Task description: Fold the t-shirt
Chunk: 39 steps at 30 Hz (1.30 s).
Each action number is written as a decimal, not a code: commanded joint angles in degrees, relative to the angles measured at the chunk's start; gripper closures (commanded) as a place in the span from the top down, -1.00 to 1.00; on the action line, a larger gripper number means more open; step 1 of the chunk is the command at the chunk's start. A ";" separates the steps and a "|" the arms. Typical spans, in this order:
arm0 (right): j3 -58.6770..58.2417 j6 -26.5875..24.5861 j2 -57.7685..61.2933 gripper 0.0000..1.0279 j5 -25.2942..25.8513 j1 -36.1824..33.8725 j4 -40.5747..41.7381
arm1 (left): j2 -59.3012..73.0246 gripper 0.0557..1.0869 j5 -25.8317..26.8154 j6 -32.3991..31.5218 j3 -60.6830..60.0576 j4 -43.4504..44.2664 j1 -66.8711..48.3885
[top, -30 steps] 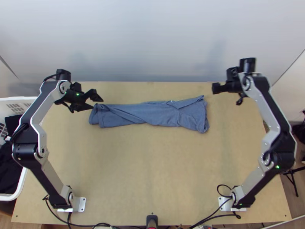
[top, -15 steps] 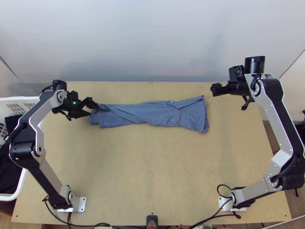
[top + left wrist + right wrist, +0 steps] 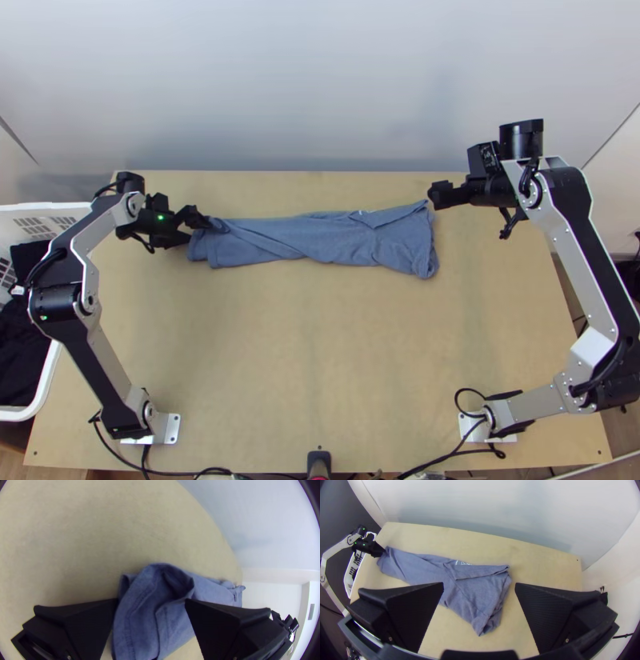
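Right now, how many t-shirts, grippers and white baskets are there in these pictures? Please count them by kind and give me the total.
T-shirt: 1
Left gripper and right gripper: 2
White basket: 1
Total: 4

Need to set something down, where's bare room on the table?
The widest bare patch of table lies between the t-shirt and the arms' bases. A narrower strip runs between shirt and wall. It's crowded at the shirt's left end, around the left gripper, and near its right end, by the right gripper.
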 commanded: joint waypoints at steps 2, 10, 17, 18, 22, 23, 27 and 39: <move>-1.56 0.75 -2.12 0.93 0.18 0.13 -0.98 | 2.33 0.70 3.52 -3.92 2.41 -0.17 -4.97; -5.52 0.57 -4.41 0.93 0.18 -1.81 -1.07 | -0.22 -0.94 14.24 -9.46 3.28 -0.79 -11.03; -7.80 0.57 -4.76 0.93 0.09 -1.89 -1.07 | -6.63 -0.92 13.36 -10.69 2.67 -2.19 -9.80; -8.33 0.57 -4.76 0.93 0.09 -1.89 -1.07 | -7.07 -0.92 12.92 -11.13 3.28 -2.46 -9.19; -10.61 1.01 -4.76 0.93 0.09 -1.54 -0.19 | -8.22 -0.93 11.78 -10.69 7.68 -7.29 -7.87; -11.14 1.27 -4.76 0.93 0.09 -1.28 0.16 | -8.30 -0.93 11.43 -10.60 9.09 -8.52 -7.87; -13.95 2.06 -5.64 0.93 0.09 -0.40 2.63 | -7.86 -0.93 11.25 -11.04 15.59 -13.00 -8.66; -26.08 6.63 -11.88 0.93 0.01 2.15 10.54 | -3.64 -0.93 6.68 -15.26 29.39 -16.08 -18.94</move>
